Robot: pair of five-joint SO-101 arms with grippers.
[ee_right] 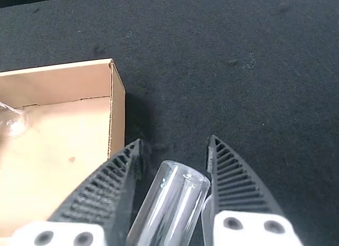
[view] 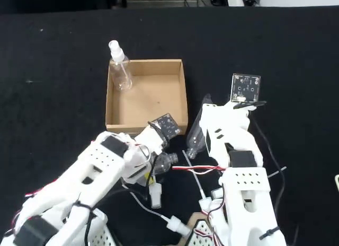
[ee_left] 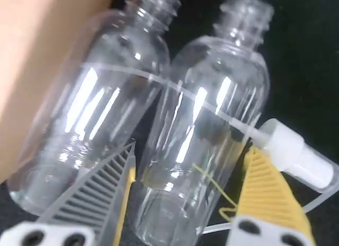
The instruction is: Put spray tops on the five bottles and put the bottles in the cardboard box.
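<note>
Your right hand [ee_right: 175,141] grips a clear bottle [ee_right: 172,203], its long axis running along the fingers and its flat base pointing ahead. The cardboard box [ee_right: 117,97] corner edge sits just beside one finger, with open desk [ee_right: 254,55] ahead. Your left hand [ee_left: 192,148] seems clamped on a capless bottle [ee_left: 212,113], neck pointing away from the hand. A second bottle [ee_left: 100,97] lies alongside, by the box wall. A spray top [ee_left: 296,156] lies beside the other finger.
</note>
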